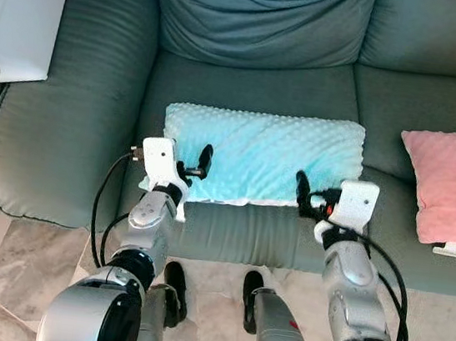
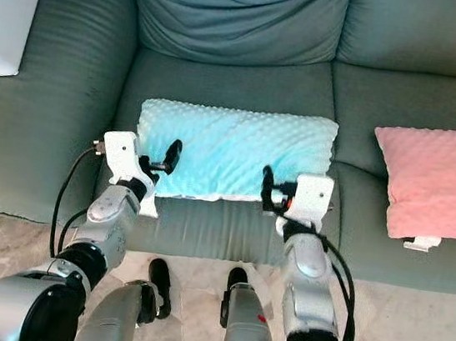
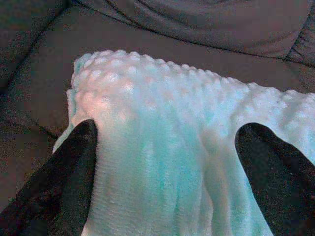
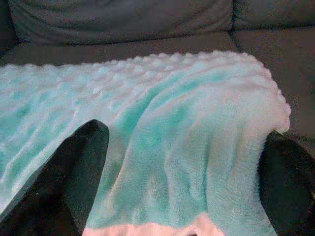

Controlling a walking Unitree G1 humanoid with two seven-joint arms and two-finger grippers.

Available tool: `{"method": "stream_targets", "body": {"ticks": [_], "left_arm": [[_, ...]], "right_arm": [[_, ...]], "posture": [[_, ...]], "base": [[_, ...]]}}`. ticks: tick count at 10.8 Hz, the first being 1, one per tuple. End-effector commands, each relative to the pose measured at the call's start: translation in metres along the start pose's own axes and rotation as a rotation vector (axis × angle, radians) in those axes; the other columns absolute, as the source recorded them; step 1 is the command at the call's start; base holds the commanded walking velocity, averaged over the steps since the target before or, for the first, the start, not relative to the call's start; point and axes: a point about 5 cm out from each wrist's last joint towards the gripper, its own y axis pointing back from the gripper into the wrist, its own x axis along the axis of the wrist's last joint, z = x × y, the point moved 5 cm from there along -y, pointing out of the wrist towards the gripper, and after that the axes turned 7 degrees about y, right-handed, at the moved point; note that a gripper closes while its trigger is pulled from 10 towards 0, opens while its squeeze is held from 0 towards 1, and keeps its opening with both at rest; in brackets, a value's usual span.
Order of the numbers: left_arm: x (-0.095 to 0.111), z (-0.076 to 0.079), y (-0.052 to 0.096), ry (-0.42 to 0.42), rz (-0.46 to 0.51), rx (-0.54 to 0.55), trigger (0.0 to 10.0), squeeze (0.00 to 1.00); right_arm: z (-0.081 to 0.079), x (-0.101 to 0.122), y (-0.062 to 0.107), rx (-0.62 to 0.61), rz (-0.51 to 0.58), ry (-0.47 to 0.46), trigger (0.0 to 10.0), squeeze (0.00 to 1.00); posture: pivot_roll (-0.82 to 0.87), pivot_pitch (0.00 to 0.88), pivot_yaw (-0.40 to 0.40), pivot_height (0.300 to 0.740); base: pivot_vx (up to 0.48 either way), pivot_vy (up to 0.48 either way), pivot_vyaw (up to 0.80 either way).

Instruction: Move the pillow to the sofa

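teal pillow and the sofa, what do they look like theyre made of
Teal pillow: soft plush fleece, probably minky, with raised dots over its top and a paler underside at the front edge. Sofa: grey-green upholstery, matte, with fine ribbed lines, probably woven fabric.

A light blue dotted pillow (image 1: 262, 156) lies flat on the left seat of the grey-green sofa (image 1: 67, 116), its near edge close to the seat's front. The left gripper (image 1: 194, 169) sits at the pillow's near-left corner, the right gripper (image 1: 307, 194) at its near-right edge. A pink pillow (image 1: 449, 183) rests on the right seat. A white object (image 1: 18, 8) lies on the far-left armrest.
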Motion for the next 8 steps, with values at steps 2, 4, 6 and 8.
{"method": "stream_targets", "body": {"ticks": [2,4,6,8], "left_arm": [[-0.022,-0.004,0.010,0.003,-0.072,0.007,10.0,1.00],[-0.026,-0.001,0.011,0.012,-0.095,-0.010,10.0,1.00],[-0.034,-0.003,0.017,0.003,-0.118,-0.025,10.0,1.00],[-0.051,-0.015,0.028,-0.033,-0.191,-0.009,10.0,1.00]], "right_arm": [[-0.008,-0.014,0.008,0.027,-0.057,-0.008,10.0,1.00],[-0.014,-0.035,0.012,0.086,-0.161,0.043,10.0,1.00],[-0.003,-0.059,0.020,0.076,-0.297,0.084,10.0,1.00],[-0.007,-0.085,0.034,0.122,-0.431,0.105,10.0,1.00]], "posture": [[-0.21,0.502,0.057,0.740],[-0.21,0.506,0.053,0.740],[-0.21,0.506,0.053,0.740],[-0.20,0.500,0.055,0.740]], "base": [[0.000,0.000,0.00],[0.000,0.000,0.00],[0.000,0.000,0.00],[0.000,0.000,0.00]]}}
